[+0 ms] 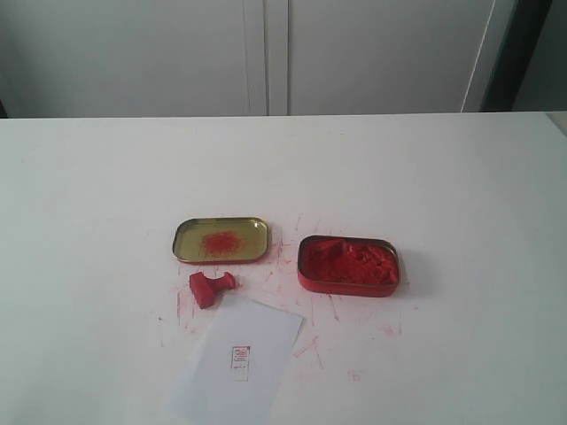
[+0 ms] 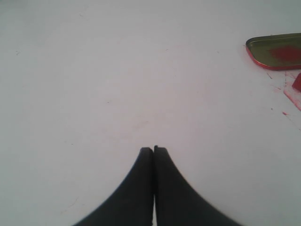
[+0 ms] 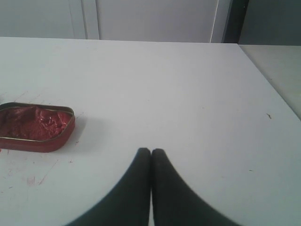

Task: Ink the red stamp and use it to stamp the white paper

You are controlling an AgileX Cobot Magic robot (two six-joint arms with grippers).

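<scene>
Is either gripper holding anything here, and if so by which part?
Nothing is held. The left gripper and the right gripper are both shut and empty; the red stamp lies loose by the white paper.

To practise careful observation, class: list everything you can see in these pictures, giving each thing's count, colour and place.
red stamp: one, bright red, on its side between the tin lid and the white paper
white paper: one, white, at the table's near edge
imprint: one, small, red, on the paper
tin lid: one, gold with a red smear inside, left of the ink tin
ink tin: one, red, holding lumpy red paste
ink marks: many, red, on the table around the tins
table: one, white
cupboard doors: pale, behind the table
left gripper: one, black, shut, over bare table
right gripper: one, black, shut, over bare table
</scene>
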